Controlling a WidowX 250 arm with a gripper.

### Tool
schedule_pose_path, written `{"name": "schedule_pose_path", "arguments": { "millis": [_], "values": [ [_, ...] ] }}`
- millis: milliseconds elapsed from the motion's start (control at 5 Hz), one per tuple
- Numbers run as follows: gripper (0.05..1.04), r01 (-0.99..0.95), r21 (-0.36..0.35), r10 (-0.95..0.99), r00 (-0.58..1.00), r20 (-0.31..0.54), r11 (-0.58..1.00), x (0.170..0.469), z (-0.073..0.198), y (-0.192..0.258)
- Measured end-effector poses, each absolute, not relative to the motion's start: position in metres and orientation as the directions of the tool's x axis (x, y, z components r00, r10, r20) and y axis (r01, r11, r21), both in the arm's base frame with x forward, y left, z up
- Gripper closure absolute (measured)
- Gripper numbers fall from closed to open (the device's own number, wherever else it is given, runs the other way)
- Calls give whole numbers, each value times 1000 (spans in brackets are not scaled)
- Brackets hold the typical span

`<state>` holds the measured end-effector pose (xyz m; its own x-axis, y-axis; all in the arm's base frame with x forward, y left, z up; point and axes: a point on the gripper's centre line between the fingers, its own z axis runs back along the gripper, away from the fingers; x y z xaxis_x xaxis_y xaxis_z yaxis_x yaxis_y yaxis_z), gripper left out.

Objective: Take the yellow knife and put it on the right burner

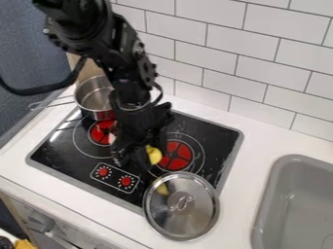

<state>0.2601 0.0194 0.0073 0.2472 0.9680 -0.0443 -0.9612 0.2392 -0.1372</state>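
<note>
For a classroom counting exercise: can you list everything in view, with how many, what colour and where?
Stove top: one, black, set in the counter
Burners: two, red, left and right on the stove top
Dials: two, red, front of the stove top
Pot: one, silver, back left
Lid: one, silver, over the stove top's front right edge
Yellow object: one, yellow, beside the right burner, partly hidden
Sink: one, grey, right
Counter: one, white, around the stove top
Tiles: many, white, back wall
Arm: one, black, from upper left
Gripper: one, black, above the stove top
</note>
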Motion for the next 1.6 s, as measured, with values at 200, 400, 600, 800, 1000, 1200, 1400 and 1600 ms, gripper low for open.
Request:
{"name": "schedule_pose_path", "arguments": {
  "millis": [200,400,600,800,1000,1200,1400,1600],
  "values": [
    [655,-973,-97,976,213,-43,208,249,4,31],
    [655,-984,-105,989,145,-17,143,241,15,50],
    [655,-990,-90,994,113,-12,111,234,15,60],
    [655,-988,-91,992,124,-13,123,234,15,61],
    [655,-976,-101,980,198,-21,195,248,8,44],
    [655,-953,-113,959,282,2,281,261,7,26],
    [654,-933,-116,940,338,39,340,272,-1,14],
    [573,-929,-101,934,353,53,356,277,-6,14]
  ]
}}
